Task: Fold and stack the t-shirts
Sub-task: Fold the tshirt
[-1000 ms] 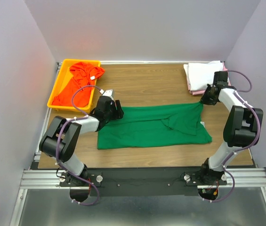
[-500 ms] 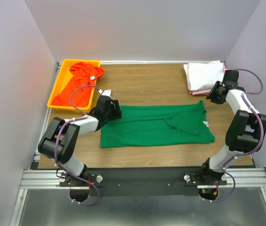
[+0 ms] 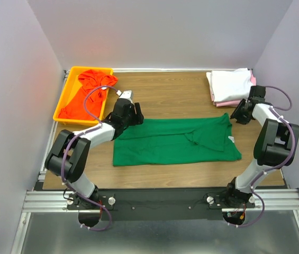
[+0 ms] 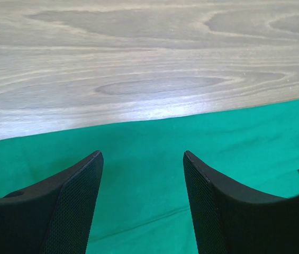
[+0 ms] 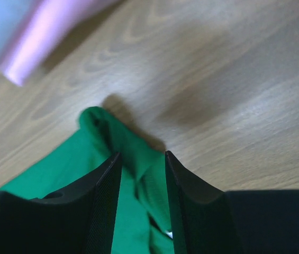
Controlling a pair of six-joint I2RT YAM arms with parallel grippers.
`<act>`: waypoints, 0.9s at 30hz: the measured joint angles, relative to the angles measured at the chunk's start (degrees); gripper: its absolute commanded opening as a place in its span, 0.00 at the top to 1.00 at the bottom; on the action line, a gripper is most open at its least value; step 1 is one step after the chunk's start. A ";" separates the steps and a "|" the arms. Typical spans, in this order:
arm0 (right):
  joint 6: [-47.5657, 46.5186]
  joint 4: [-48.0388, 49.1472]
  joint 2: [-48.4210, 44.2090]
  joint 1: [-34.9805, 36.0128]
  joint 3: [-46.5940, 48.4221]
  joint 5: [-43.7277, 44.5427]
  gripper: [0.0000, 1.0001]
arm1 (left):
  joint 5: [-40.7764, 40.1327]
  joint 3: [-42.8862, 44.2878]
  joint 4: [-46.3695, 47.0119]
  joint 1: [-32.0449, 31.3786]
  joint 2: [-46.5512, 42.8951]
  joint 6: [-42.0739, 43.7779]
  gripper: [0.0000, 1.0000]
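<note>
Both grippers stand with jaws apart and nothing pinched between them. The left gripper (image 4: 142,154) hangs wide over the far left edge of the dark green t-shirt (image 3: 175,142), with only cloth showing between its fingers. The right gripper (image 5: 142,154), its jaws parted less widely, sits just beside the shirt's far right corner, where a small hump of green stands up off the wood.

The shirt lies lengthwise across the middle of the surface, partly folded, with a loose flap right of centre. That raised corner could snag a finger and drag the fold askew if the right arm swings across it. On the left, closing so near the hem may catch only a sliver or a single layer, which would slip on the lift.

The white t-shirt (image 3: 227,84) and the pink t-shirt (image 3: 228,103) beneath it are stacked near the right arm, so a careless sweep might shove them. The orange-red t-shirt (image 3: 85,92) lies crumpled in the yellow tray (image 3: 63,98).
</note>
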 measured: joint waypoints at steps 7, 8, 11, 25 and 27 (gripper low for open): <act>-0.20 1.03 3.37 -2.03 -1.75 -0.72 0.55 | 0.37 0.90 0.22 -0.39 5.79 0.02 0.30; -0.24 1.29 3.41 -2.05 -2.16 -1.22 0.55 | 0.39 0.90 0.20 -0.39 6.45 0.02 0.30; -0.39 1.77 3.41 -2.03 -2.95 -2.10 0.54 | 0.39 0.90 0.17 -0.37 7.52 0.02 0.30; -0.70 3.78 3.39 -2.03 -3.98 -5.44 0.54 | 0.39 0.90 0.66 -0.37 7.56 0.02 0.30; -0.72 3.89 3.39 -2.03 -4.00 -6.19 0.54 | 0.39 0.90 0.72 -0.35 7.74 0.02 0.30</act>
